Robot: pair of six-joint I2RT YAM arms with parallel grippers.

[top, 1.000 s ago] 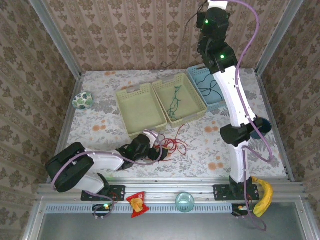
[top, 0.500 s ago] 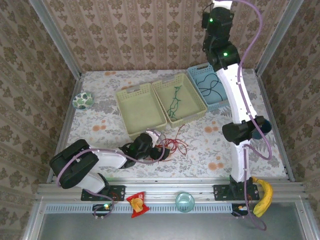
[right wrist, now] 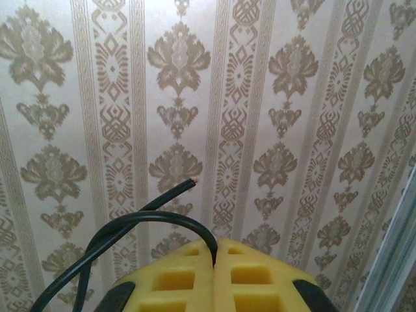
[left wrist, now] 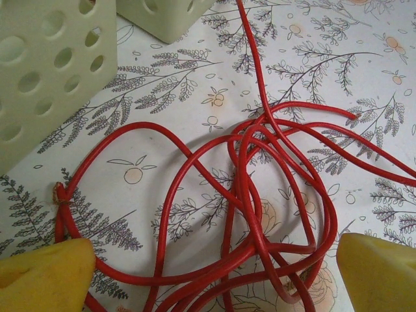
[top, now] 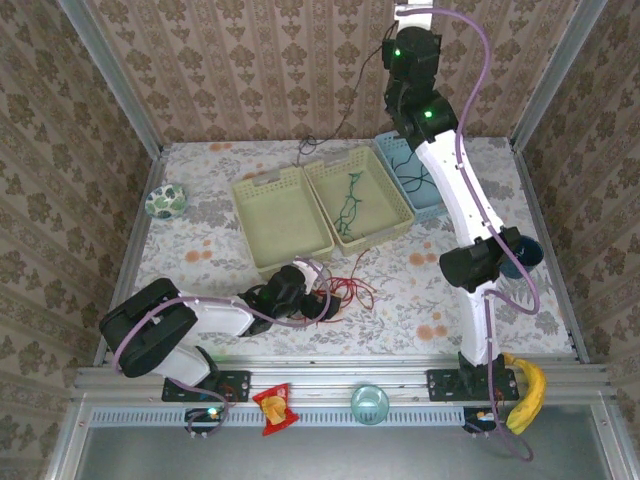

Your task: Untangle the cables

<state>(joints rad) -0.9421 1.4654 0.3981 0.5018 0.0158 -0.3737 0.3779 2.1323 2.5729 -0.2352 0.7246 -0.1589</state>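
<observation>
The red cable (left wrist: 260, 195) lies in a loose tangle on the floral tablecloth, in front of the baskets (top: 347, 290). My left gripper (left wrist: 214, 279) stands open low over it, a yellow fingertip (left wrist: 45, 276) on each side of the loops (top: 322, 300). My right gripper (right wrist: 214, 250) is raised high by the back wall (top: 392, 45), shut on the black cable (right wrist: 156, 218), whose cut end sticks up. A black strand (top: 340, 120) hangs from it toward the table. More black cable lies in the blue basket (top: 433, 205). The green cable (top: 350, 200) rests in a yellow-green basket (top: 392, 228).
A second yellow-green basket (top: 282, 220) stands left of the first. A small patterned bowl (top: 165, 202) sits at the far left. On the front rail are a banana (top: 527, 390), a snack bag (top: 272, 405) and a glass bowl (top: 369, 403).
My right arm has swung left along the back wall with the black cable, dragging its hanging strand leftward. The left gripper has edged slightly toward the red tangle.
</observation>
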